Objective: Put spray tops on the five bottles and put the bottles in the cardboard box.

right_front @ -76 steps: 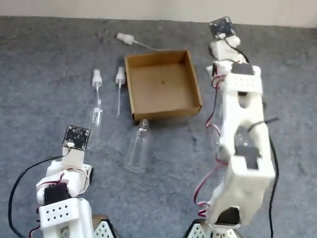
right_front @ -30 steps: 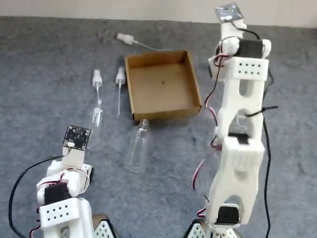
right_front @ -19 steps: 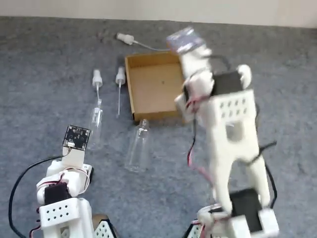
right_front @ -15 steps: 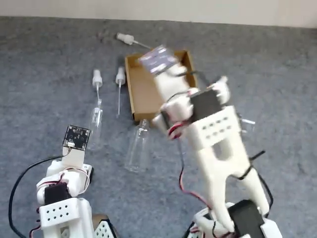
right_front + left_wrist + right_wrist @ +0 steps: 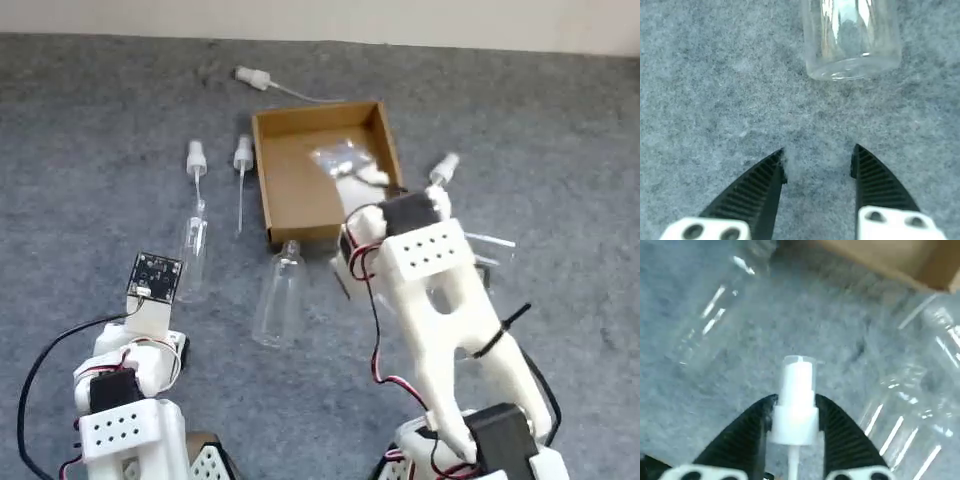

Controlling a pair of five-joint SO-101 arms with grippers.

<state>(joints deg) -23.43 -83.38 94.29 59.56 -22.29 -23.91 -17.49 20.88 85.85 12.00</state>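
- Underneath, the grey counter (image 5: 90, 110) carries everything.
- Next in bulk, the right arm (image 5: 440, 290) leans over the near right corner of the cardboard box (image 5: 295, 175). The right jaws are clenched on a white spray top (image 5: 796, 390), low over the counter, with a corner of the box close by in the right wrist view.
- Beside it, the left arm (image 5: 125, 400) sits well back from the box, off its near left corner. The left jaws are released and spread apart just over the counter, gripping nothing.
- The cardboard box lies open, a shallow tray.
- One clear front bottle (image 5: 277, 297) lies on its side, neck just at the box's near wall.
- A second side bottle (image 5: 193, 245) lies left of the box. A bottle base (image 5: 852, 40) sits just ahead of the left jaws; whether it belongs to this one I cannot tell for sure.
- Two more clear bottles (image 5: 910, 405) (image 5: 710, 305) lie to the right of the held top.
- A right-hand top (image 5: 443, 168) rests just right of the box.
- A far top (image 5: 252, 76) lies beyond the box's far left corner, its tube trailing along the far wall.
- Two left-hand tops (image 5: 196, 155) (image 5: 242, 152) lie just left of the box, tubes pointing toward the arms.
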